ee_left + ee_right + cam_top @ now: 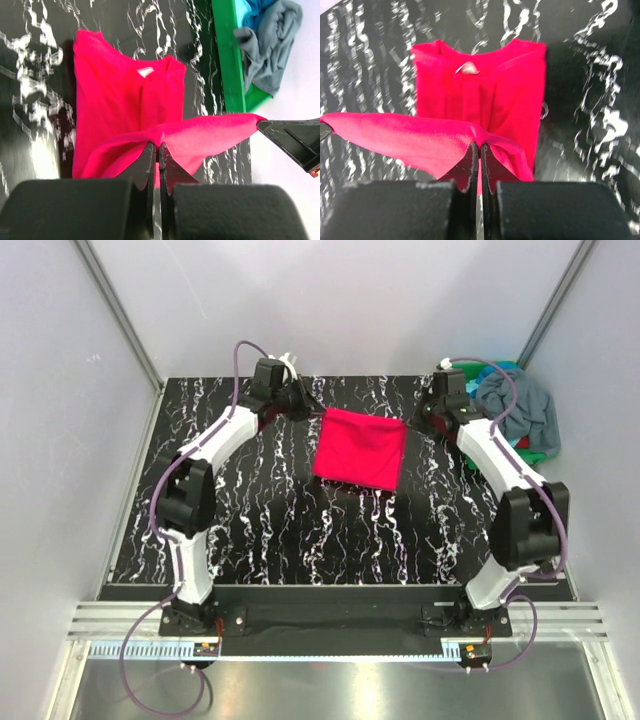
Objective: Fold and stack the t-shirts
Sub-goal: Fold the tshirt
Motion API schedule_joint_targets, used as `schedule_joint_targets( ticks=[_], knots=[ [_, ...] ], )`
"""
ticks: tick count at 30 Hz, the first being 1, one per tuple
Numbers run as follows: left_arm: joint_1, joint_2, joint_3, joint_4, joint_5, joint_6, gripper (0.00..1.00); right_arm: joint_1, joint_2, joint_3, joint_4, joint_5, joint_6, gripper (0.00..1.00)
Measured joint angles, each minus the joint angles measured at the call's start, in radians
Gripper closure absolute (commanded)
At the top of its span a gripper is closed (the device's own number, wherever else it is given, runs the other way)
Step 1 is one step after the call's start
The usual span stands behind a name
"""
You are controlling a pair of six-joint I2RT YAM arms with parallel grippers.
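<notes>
Hem of pink shirt [360, 448] stretched left-right, pinched by left gripper [159, 148] and right gripper [480, 148], collar away from them; marbled table [260, 510], white walls [330, 300]

Left gripper [158, 146] clamped on magenta t-shirt [125, 95] edge, fold lifted; green bin [227, 55] far right, grey t-shirt [272, 47] inside.

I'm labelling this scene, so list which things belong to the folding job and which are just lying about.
Job: magenta t-shirt, one edge held up by the left gripper and right gripper, both shut on it; grey-blue t-shirt and teal-blue t-shirt, crumpled and waiting.
Lying about: green bin holding those two; black marbled table.
</notes>
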Motion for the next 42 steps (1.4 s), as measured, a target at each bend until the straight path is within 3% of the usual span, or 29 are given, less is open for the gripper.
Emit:
schedule_joint_targets(
  ticks=[8,10,11,12,13,15,16,20,23,30,33,37,42],
  knots=[
    [0.03,0.299,0.188,0.123,0.084,-0.01,1.0,-0.064,0.205,0.061,0.087,-0.033,-0.022,1.0],
    [0.036,0.377,0.253,0.161,0.103,-0.019,0.91,-0.075,0.248,0.077,0.109,-0.039,-0.021,0.99],
    [0.037,0.413,0.291,0.174,0.108,-0.023,0.82,-0.08,0.266,0.084,0.118,-0.042,-0.021,0.96],
    [0.039,0.452,0.342,0.185,0.113,-0.029,0.8,-0.085,0.287,0.096,0.123,-0.042,-0.019,0.91],
    [0.039,0.491,0.391,0.202,0.112,-0.037,0.85,-0.091,0.308,0.112,0.127,-0.043,-0.017,0.78],
    [0.042,0.551,0.468,0.235,0.111,-0.053,0.81,-0.104,0.357,0.154,0.134,-0.046,-0.014,0.66],
    [0.044,0.57,0.486,0.251,0.112,-0.056,0.69,-0.113,0.385,0.183,0.138,-0.048,-0.017,0.61],
    [0.063,0.589,0.495,0.272,0.109,-0.058,0.6,-0.146,0.446,0.255,0.143,-0.061,-0.025,0.56],
    [0.093,0.56,0.454,0.284,0.105,-0.024,0.56,-0.166,0.435,0.267,0.13,-0.085,-0.032,0.46],
    [0.119,0.314,0.169,0.288,0.107,0.074,0.56,-0.171,0.298,0.143,0.107,-0.235,-0.033,0.47],
    [0.08,0.269,0.144,0.313,0.124,0.101,0.56,-0.16,0.274,0.089,0.105,-0.285,-0.026,0.48],
    [0.025,0.307,0.173,0.357,0.17,0.101,0.56,-0.145,0.274,0.01,0.095,-0.314,-0.027,0.54],
    [0.003,0.515,0.331,0.408,0.219,0.039,0.56,-0.142,0.275,-0.072,0.103,-0.355,-0.037,0.55]
  ],
)
